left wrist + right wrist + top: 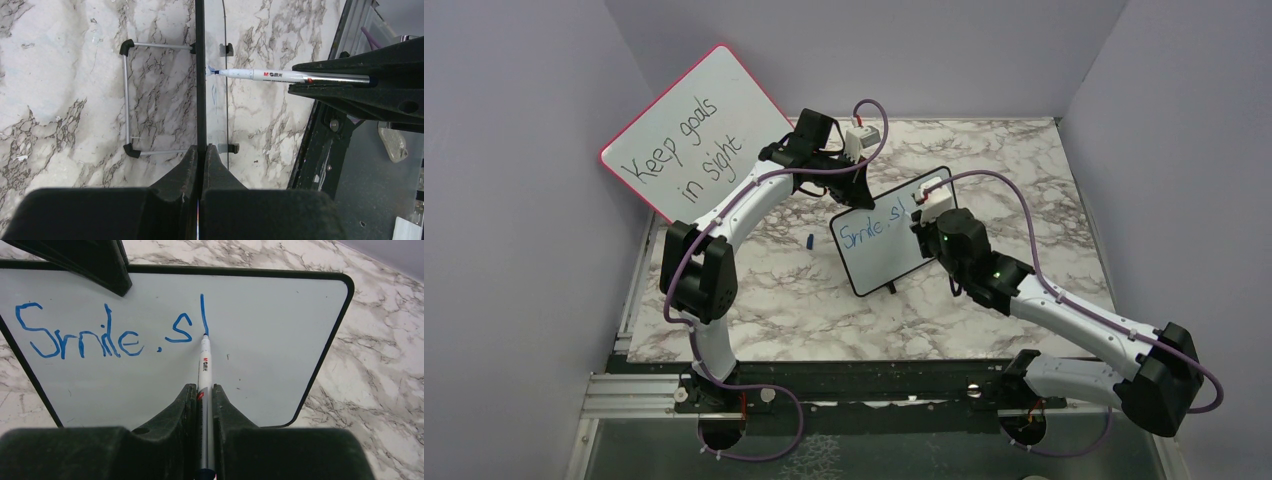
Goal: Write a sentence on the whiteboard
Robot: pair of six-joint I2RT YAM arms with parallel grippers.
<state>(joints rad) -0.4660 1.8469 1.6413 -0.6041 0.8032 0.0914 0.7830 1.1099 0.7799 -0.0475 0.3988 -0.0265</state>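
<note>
The small black-framed whiteboard stands tilted on the marble table; it fills the right wrist view. Blue writing on it reads "Smile. s" plus one vertical stroke. My left gripper is shut on the board's top edge, seen edge-on, and holds it upright. My right gripper is shut on a white and silver marker. The marker's tip touches the board at the foot of the stroke. The marker also shows in the left wrist view.
A larger red-framed board reading "Keep goals in sight" leans on the left wall. A small blue cap lies on the table left of the whiteboard. The board's wire stand sits behind it. Walls close in on three sides.
</note>
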